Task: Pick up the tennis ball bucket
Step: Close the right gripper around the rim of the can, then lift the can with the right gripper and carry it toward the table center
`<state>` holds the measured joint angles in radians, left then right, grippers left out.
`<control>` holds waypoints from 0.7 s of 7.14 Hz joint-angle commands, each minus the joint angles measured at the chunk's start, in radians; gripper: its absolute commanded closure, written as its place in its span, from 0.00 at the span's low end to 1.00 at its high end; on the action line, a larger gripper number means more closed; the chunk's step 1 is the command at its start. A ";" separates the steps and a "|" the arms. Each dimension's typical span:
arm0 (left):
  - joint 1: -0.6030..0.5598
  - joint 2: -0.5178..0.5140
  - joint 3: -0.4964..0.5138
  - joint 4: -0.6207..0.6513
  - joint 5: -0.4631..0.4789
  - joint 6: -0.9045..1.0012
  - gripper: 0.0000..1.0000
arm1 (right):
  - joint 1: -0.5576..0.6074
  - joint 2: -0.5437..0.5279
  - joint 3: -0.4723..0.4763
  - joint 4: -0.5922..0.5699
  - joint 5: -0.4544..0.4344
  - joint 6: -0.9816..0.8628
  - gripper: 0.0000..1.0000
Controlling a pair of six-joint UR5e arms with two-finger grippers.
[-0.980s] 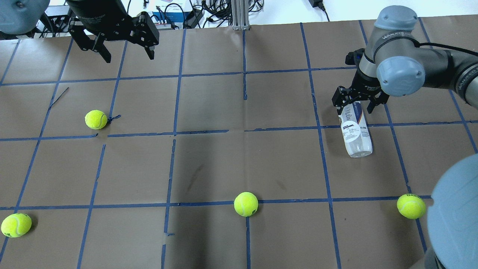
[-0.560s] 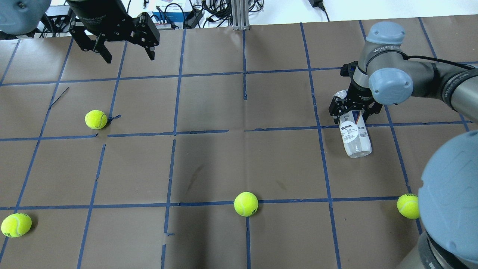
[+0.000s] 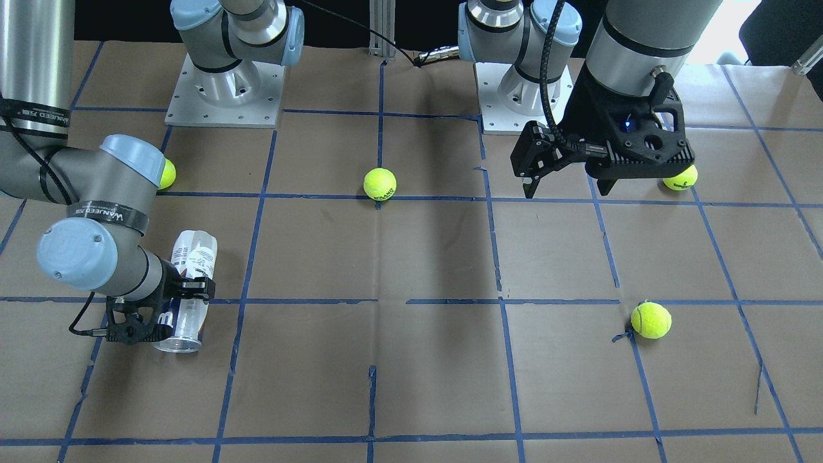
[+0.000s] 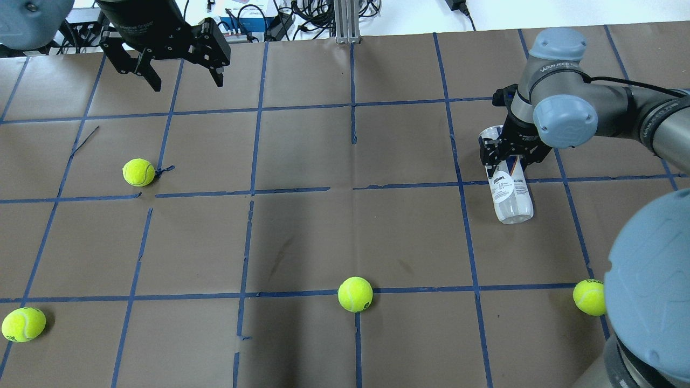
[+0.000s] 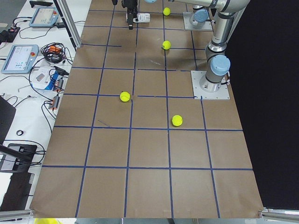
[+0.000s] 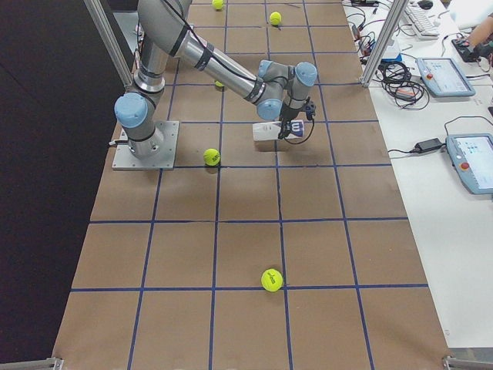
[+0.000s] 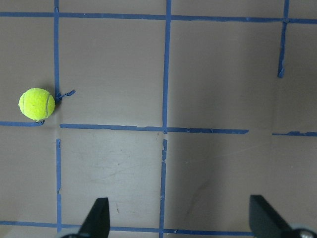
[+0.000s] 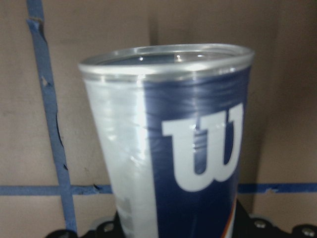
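Note:
The tennis ball bucket (image 4: 511, 194) is a clear can with a white and dark-blue Wilson label. It lies on its side on the brown table, at the right of the overhead view. My right gripper (image 4: 512, 157) is shut on the can near its open end, and the can still rests on the table (image 3: 189, 270). The right wrist view is filled by the can's rim and "W" label (image 8: 188, 148). My left gripper (image 4: 187, 83) is open and empty, high over the far left of the table, far from the can.
Several yellow-green tennis balls lie about: one at the left (image 4: 138, 172), one at front centre (image 4: 355, 294), one at front right (image 4: 590, 297) by my right arm's elbow, one at the front left corner (image 4: 23, 324). Blue tape lines grid the table.
My right gripper has come down and its fingers have closed in on the can. The can has rolled and straightened a little. The left arm has not moved.

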<state>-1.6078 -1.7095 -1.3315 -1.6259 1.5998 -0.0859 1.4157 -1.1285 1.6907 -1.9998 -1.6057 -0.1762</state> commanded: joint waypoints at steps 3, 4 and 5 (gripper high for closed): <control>0.000 0.001 0.000 0.000 0.000 0.000 0.00 | 0.182 -0.005 -0.179 -0.071 0.007 -0.438 0.38; 0.000 0.001 0.000 0.000 0.000 0.000 0.00 | 0.263 0.001 -0.196 -0.159 0.010 -0.577 0.37; 0.000 0.001 0.000 0.000 0.000 0.000 0.00 | 0.329 0.018 -0.201 -0.212 0.012 -0.686 0.36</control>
<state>-1.6076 -1.7088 -1.3315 -1.6259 1.6000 -0.0859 1.6548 -1.1262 1.5063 -2.1356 -1.5968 -0.7077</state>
